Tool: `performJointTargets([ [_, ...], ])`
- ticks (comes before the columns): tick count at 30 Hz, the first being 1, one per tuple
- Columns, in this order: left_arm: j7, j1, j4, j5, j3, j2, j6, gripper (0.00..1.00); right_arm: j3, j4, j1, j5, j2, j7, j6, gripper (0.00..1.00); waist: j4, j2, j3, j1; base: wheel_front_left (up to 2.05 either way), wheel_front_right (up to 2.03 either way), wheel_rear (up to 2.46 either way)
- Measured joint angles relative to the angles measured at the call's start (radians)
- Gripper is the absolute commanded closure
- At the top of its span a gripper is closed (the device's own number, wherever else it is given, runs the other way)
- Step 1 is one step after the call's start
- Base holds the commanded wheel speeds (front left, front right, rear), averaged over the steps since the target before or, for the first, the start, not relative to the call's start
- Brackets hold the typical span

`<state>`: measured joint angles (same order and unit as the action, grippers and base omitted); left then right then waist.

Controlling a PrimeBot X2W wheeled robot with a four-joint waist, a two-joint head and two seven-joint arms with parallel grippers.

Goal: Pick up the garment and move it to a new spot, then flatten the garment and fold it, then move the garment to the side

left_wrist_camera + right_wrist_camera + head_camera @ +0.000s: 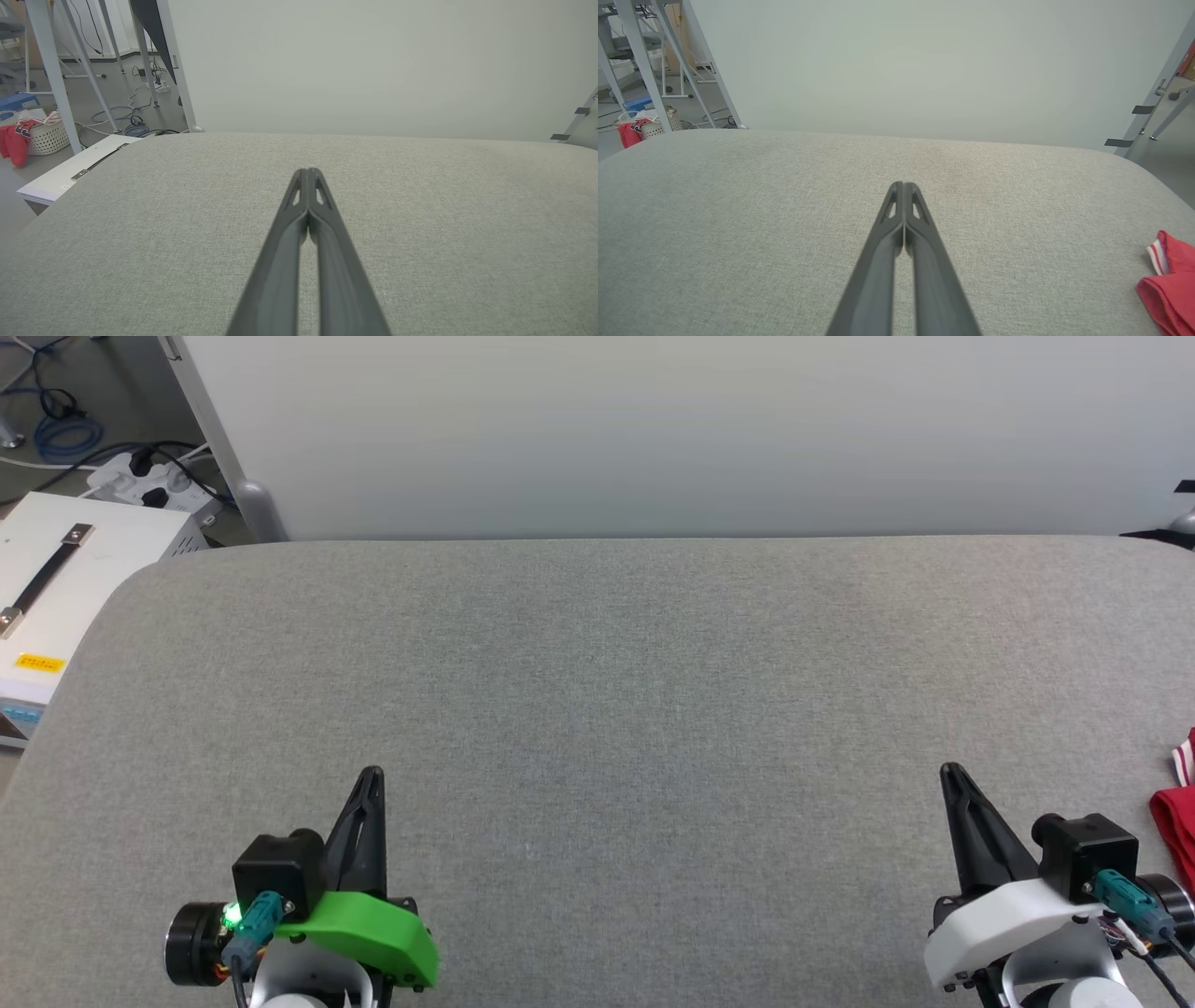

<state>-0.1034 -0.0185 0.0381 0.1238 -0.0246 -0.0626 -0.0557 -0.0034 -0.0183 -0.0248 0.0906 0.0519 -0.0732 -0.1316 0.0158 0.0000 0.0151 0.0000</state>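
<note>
Left fingers [364,831], right fingers [971,831] both together, empty; right wrist view has garment [1169,284] on counter [597,709], off right fingers' right; left wrist view has floor basket [46,137]

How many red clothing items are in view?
2. One shirt lies at the table's right edge, partly out of frame; a second red cloth hangs over a white basket off to the table's left. The basket may hide more.

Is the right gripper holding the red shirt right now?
No, the right gripper is shut on nothing, and the shirt lies apart to its right.
</note>
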Motion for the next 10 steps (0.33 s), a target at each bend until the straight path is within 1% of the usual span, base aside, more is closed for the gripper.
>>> performJointTargets([
  [10, 0.022, 0.000, -0.010, -0.028, 0.004, 0.001, 0.009, 1.00, 0.001, 0.003, 0.005, -0.012, 0.000, 0.017, 0.000, 1.00, -0.003, 0.0000, -0.003, 0.0000, 0.00, 0.00, 0.00],
])
